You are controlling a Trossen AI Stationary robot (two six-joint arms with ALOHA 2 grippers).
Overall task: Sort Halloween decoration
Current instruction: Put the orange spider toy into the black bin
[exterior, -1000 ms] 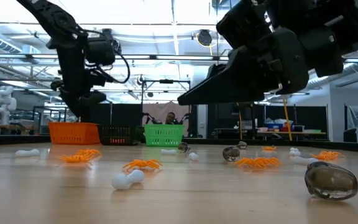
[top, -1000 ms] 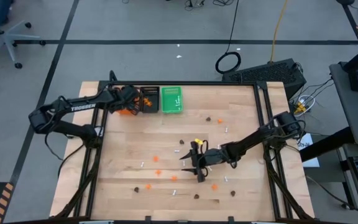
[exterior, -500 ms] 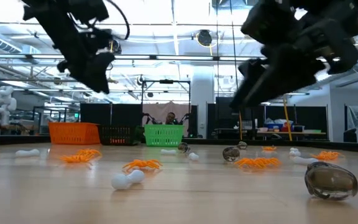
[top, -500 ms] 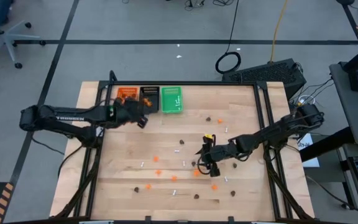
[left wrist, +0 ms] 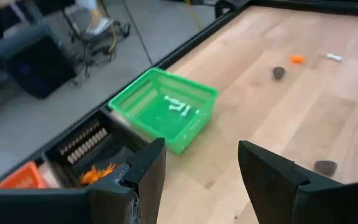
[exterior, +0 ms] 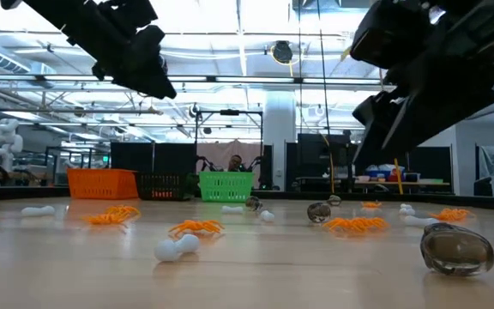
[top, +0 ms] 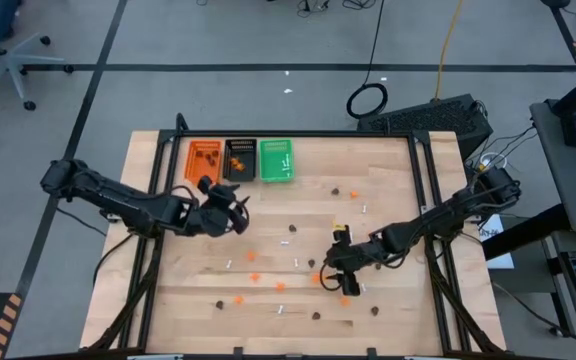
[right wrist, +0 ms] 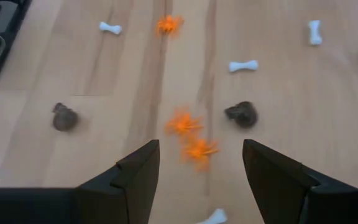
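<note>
Orange spider-like trinkets [right wrist: 183, 123], dark brown blobs [right wrist: 242, 113] and white bone sticks [right wrist: 243, 65] lie scattered on the wooden table [top: 388, 190]. My right gripper [right wrist: 201, 155] hovers open above two orange ones near the table's middle [top: 340, 278], with nothing between its fingers. My left gripper [left wrist: 201, 155] is open and empty too. It hangs over bare wood [top: 234, 213] on the near side of the three trays. The green tray [left wrist: 166, 115] holds white sticks [left wrist: 179, 107]. Orange trinkets [left wrist: 98, 174] lie in the black tray [top: 240, 160].
The orange tray [top: 204, 158], black tray and green tray [top: 276, 160] stand in a row at the far left edge. More trinkets lie toward the near edge [top: 280, 309] and far right [top: 336, 190]. A black frame [top: 418, 140] rims the table.
My left gripper has swung away from over the orange and black trays toward the table's near edge and middle, rising a little and staying open. My right gripper has stayed at about the same height and tipped up from pointing down, drifting slightly toward the near right.
</note>
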